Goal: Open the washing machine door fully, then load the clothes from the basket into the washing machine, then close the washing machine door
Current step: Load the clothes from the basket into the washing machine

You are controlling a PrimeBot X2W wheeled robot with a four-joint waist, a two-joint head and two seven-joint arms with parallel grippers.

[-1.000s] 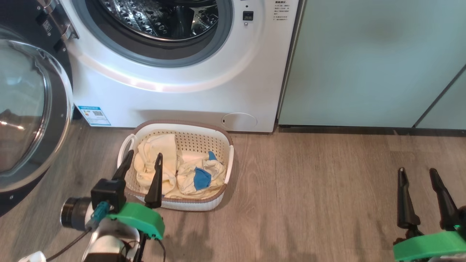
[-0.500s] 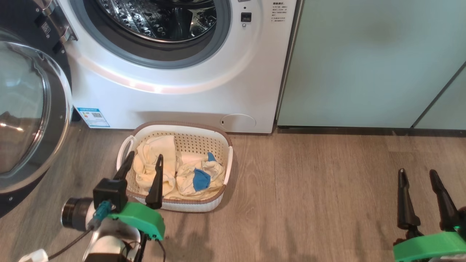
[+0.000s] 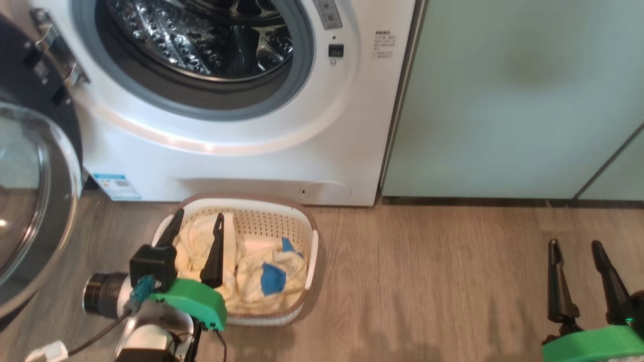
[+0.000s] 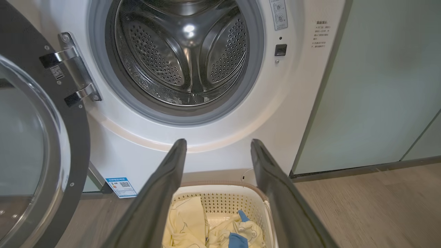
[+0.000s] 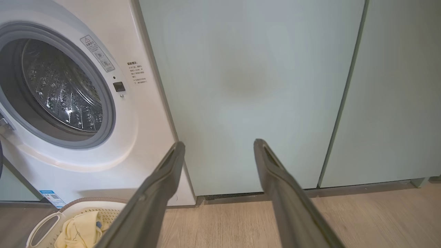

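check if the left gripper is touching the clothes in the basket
Apart. In the left wrist view the tips of the left gripper sit high before the washing machine, with the clothes close below, at the bottom of the view.

Bright, even light; slightly blurred head view

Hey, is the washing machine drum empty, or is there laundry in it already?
Empty, as far as shows: the drum is bare steel, and the clothes lie in the basket.
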